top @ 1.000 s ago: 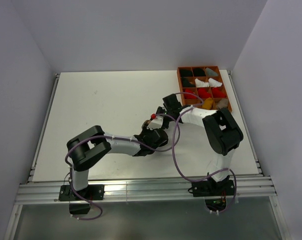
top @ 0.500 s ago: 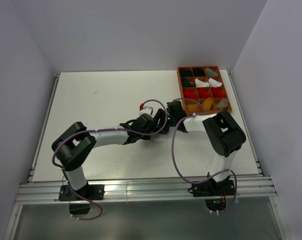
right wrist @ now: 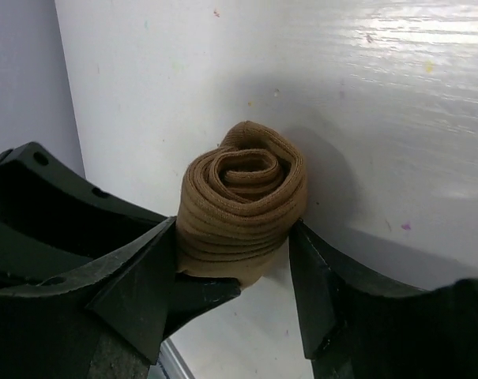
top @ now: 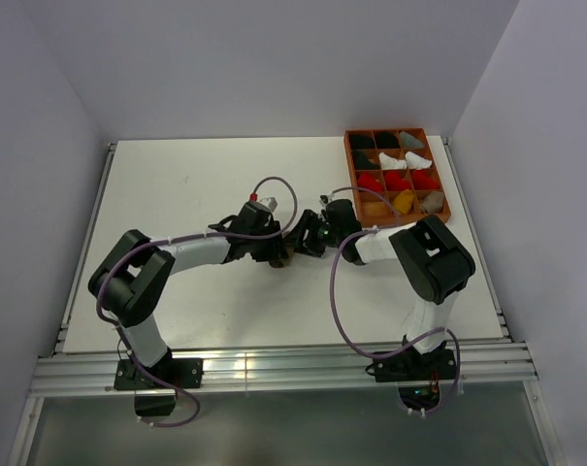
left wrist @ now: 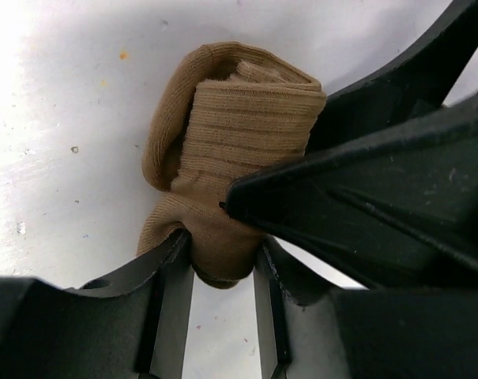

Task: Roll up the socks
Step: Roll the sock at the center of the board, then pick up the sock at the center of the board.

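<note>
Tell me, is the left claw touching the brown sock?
Touching. In the left wrist view the left gripper pinches the lower end of the rolled brown sock between both fingers.

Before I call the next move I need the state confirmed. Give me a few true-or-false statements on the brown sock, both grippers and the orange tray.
1. The left gripper is clamped on the brown sock. True.
2. The sock lies flat and unrolled. False: it is rolled up, and the right wrist view shows its spiral end.
3. The sock sits between the fingers of the right gripper. True.
4. The sock is inside the orange tray. False: it is at mid-table, where the two arms meet. The tray stands apart at the far right corner.
</note>
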